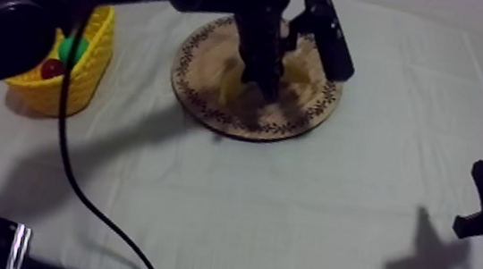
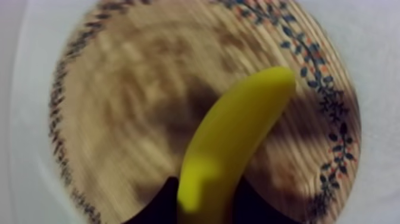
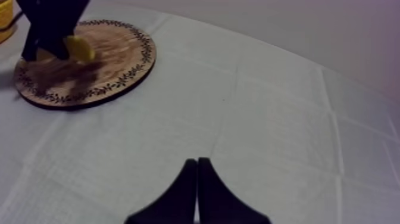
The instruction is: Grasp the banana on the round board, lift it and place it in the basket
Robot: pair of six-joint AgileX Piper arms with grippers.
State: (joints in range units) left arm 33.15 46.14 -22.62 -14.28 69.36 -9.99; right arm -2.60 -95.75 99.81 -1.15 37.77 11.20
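Overhead, my left arm and left end effector (image 1: 261, 74) sit over the wooden board (image 1: 212, 110) and hide nearly everything under them; finger state is unreadable from there. Left wrist view settles it: banana (image 2: 238, 137) runs out from between the two black fingers (image 2: 152, 208), one touching each side, so that end effector is pinching the banana near its middle. One end points across the board toward the patterned rim. Other end is cut off past the fingers. Can't tell whether the banana rests on the board or hangs just above it. Right wrist view adds a yellow tip poking out beside the left end effector, over the board. Right end effector (image 3: 197, 179): fingers pressed together, nothing in them, over bare bench (image 3: 286, 119), well apart from the board. Yellow basket (image 1: 90, 79) at bench left holds a small red fruit (image 1: 53, 69) and a green item (image 1: 74, 50), partly hidden by the arm.
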